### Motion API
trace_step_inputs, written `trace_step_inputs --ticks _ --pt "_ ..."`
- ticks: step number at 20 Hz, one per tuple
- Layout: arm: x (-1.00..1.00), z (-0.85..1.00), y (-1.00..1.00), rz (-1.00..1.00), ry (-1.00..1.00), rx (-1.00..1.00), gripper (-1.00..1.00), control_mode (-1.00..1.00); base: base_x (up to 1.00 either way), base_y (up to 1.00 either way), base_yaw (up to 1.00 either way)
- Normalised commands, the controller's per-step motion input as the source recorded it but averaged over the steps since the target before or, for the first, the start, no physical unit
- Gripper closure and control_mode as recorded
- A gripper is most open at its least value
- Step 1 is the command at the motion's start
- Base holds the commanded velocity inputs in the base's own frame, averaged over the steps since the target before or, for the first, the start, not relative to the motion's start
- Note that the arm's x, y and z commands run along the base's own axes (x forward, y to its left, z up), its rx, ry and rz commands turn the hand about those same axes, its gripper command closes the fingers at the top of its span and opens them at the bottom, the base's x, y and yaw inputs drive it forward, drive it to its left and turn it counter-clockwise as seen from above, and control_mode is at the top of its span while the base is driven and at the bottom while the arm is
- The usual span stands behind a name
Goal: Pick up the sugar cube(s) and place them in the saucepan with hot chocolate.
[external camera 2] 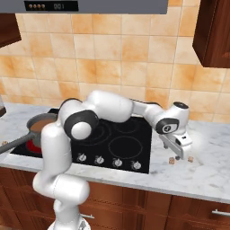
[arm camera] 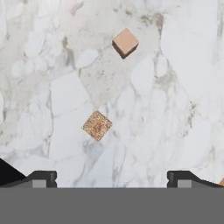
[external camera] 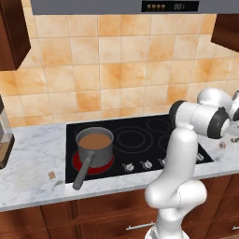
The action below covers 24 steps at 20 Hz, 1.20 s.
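My gripper [arm camera: 112, 177] hangs open over the marble counter right of the cooktop, with nothing between its fingertips [arm camera: 41, 177]. Just beyond them lies a speckled tan-brown sugar cube [arm camera: 97, 125], and a smoother pale cube [arm camera: 125, 42] lies farther off. From the right base view the gripper [external camera 2: 181, 154] points down between two tiny cubes [external camera 2: 171, 160] [external camera 2: 190, 159]. The grey saucepan [external camera: 94, 144] holds brown hot chocolate and sits on the front left burner, its long handle pointing to the counter's front edge. It also shows behind my arm [external camera 2: 40, 125].
The black cooktop [external camera: 140, 135] has a red-glowing burner under the pan and knobs along its front. Another small speckled cube [external camera: 51, 175] lies on the counter left of the stove. A coffee machine [external camera: 3, 137] stands at the far left. Dark cabinets hang above.
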Motion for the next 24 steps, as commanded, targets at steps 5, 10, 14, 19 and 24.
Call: trace_step_inputs --ticks 5,10,14,19,24 --pt "0.3 -0.29 -0.08 0.0 0.0 0.0 -1.0 -1.0 0.0 0.0 0.0" --pt "0.24 -0.31 -0.09 0.0 0.0 0.0 -1.0 -1.0 0.0 0.0 0.0" --pt "0.03 -0.37 -0.03 0.0 0.03 0.0 -1.0 -1.0 0.0 0.0 0.0" --pt "0.0 -0.34 0.0 0.0 0.09 0.0 -1.0 -1.0 0.0 0.0 0.0" --pt "0.0 -0.2 0.01 0.0 0.01 0.0 -1.0 -1.0 0.0 0.0 0.0"
